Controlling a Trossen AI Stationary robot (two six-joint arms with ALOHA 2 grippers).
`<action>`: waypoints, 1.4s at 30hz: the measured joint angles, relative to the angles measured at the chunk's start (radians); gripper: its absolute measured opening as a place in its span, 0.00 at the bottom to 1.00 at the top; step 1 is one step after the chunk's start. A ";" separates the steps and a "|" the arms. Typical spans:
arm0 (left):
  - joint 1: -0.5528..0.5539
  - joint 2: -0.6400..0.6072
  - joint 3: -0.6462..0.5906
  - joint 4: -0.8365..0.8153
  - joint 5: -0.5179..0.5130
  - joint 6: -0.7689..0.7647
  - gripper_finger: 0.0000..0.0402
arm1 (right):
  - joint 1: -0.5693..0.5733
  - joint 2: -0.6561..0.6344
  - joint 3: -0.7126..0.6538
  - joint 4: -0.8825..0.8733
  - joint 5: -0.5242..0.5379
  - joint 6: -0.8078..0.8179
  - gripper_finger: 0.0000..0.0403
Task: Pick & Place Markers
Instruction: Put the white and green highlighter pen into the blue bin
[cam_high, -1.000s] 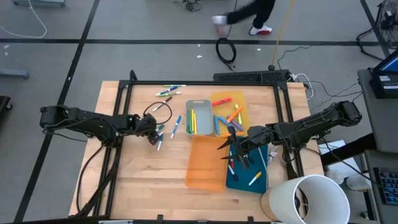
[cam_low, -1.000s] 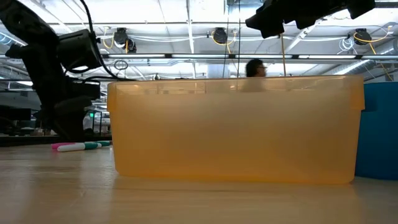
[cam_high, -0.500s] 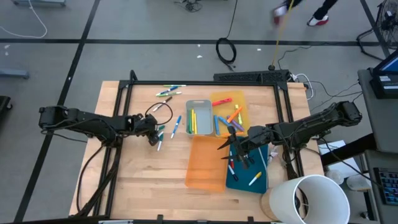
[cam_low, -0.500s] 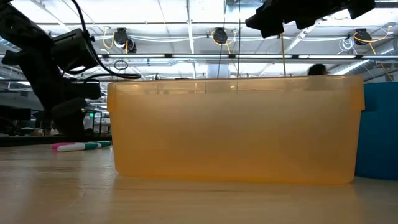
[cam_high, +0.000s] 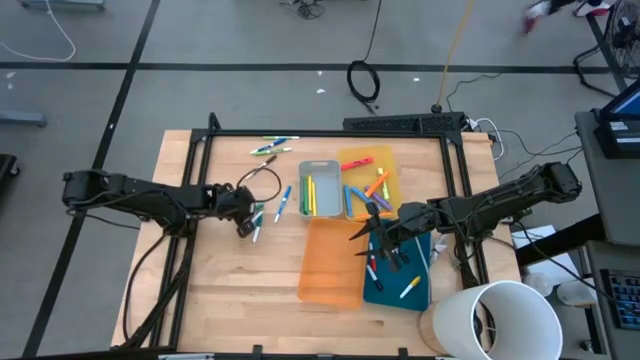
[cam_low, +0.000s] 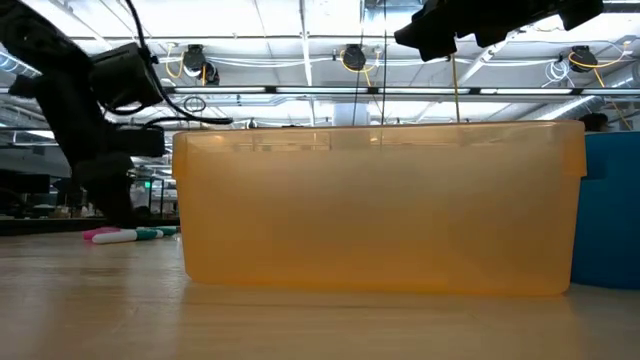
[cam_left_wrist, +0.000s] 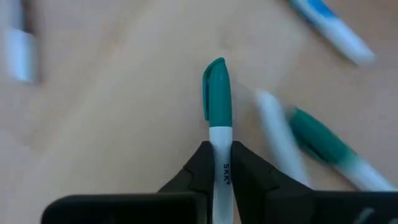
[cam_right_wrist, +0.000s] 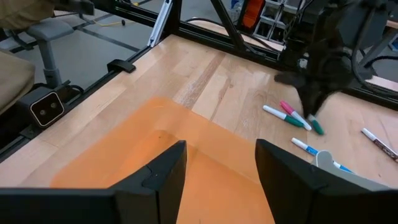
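My left gripper (cam_high: 250, 216) is at the table's left middle, slanted down among loose markers, and shut on a white marker with a green cap (cam_left_wrist: 217, 87). Beside it lie another green-capped marker (cam_left_wrist: 323, 146) and a blue one (cam_high: 284, 202). More markers (cam_high: 270, 148) lie near the far edge and in the grey tray (cam_high: 320, 190) and yellow tray (cam_high: 372, 178). My right gripper (cam_right_wrist: 221, 168) hangs open above the orange tray (cam_high: 332, 262), touching nothing. My left gripper pinches the marker's white barrel (cam_left_wrist: 222, 168) between its two fingers, just behind the green cap. The fingers come slanting down from the table's left side and lie along the marker, whose capped end sticks out past the fingertips. Whether it is clear of the table I cannot tell.
A blue tray (cam_high: 402, 278) with a few markers lies right of the orange tray. A white tub (cam_high: 495, 320) stands at the near right corner. A black frame (cam_high: 330, 132) runs along the table's far edge and sides. In the low view the orange tray's wall (cam_low: 380, 210) fills the middle.
My left wrist has rolled a little and rocked in place above the loose markers; the low view shows its upper block shift left, then back. A person walking beyond the far edge has moved toward the right.
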 joint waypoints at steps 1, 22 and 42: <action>-0.009 -0.013 0.015 -0.010 0.016 0.023 0.09 | 0.000 0.000 0.000 0.000 0.000 0.000 0.45; -0.159 0.186 0.093 1.154 0.265 0.514 0.08 | -0.102 0.160 -0.104 0.657 0.175 -0.067 0.45; -0.214 0.471 0.434 1.025 0.333 0.622 0.08 | -0.108 0.287 -0.030 0.728 0.029 -0.064 0.45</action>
